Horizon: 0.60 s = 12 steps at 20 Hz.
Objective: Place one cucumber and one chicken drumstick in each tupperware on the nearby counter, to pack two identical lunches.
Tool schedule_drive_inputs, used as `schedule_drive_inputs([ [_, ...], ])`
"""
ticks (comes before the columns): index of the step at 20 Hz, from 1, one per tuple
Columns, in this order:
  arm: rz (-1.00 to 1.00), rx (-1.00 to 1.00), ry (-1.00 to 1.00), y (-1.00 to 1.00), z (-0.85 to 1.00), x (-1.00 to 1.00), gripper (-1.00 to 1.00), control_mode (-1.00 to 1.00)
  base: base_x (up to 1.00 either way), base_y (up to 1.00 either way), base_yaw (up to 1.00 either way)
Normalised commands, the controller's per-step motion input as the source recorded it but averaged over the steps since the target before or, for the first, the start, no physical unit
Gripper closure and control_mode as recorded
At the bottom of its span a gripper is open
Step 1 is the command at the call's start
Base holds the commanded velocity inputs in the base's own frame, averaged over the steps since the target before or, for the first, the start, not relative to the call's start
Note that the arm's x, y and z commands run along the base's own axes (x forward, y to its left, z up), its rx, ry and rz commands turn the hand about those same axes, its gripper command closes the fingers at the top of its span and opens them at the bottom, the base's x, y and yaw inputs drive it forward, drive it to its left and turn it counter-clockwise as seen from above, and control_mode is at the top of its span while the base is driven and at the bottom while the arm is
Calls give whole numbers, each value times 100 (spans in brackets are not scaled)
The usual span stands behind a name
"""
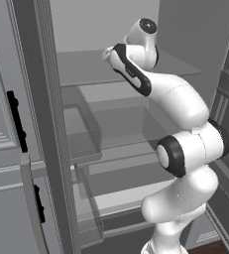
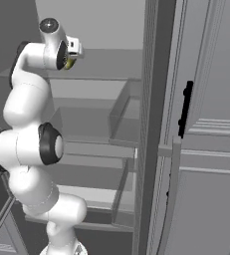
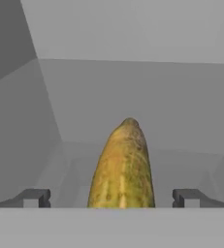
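We have the cucumber (image 3: 123, 167) dead centre between our jaws, its long axis running straight away from the hand along the line the gripper (image 3: 113, 197) points, tapered tip farthest out. It is a yellow-green, streaked oblong, and we take it for the cucumber by its shape. The two dark fingertips (image 3: 33, 197) stand wide to either side of it, with clear gaps on both flanks, so the jaws look open and are not pinching it; whether its near end touches the palm we cannot tell. Behind it lie the grey walls of the open fridge (image 1: 136, 129).

From the base cameras the arm is folded high, elbow bent, the hand tilted downward towards the upper shelf (image 2: 96, 77) of the fridge, with a bit of yellow-green showing at the hand. We judge that closing across the short axis is what comes next, before anything goes to the counter.
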Motion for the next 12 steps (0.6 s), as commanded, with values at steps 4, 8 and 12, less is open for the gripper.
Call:
schedule_drive_inputs([
  [4, 0, 0, 1, -1, -19, -13, -100, -100, 0, 0, 0],
  [8, 0, 0, 0, 0, -23, -19, -100, -100, 0, 0, 0],
  [12, 0, -2, 0, 0, -48, 2, -100, -100, 0, 0, 0],
])
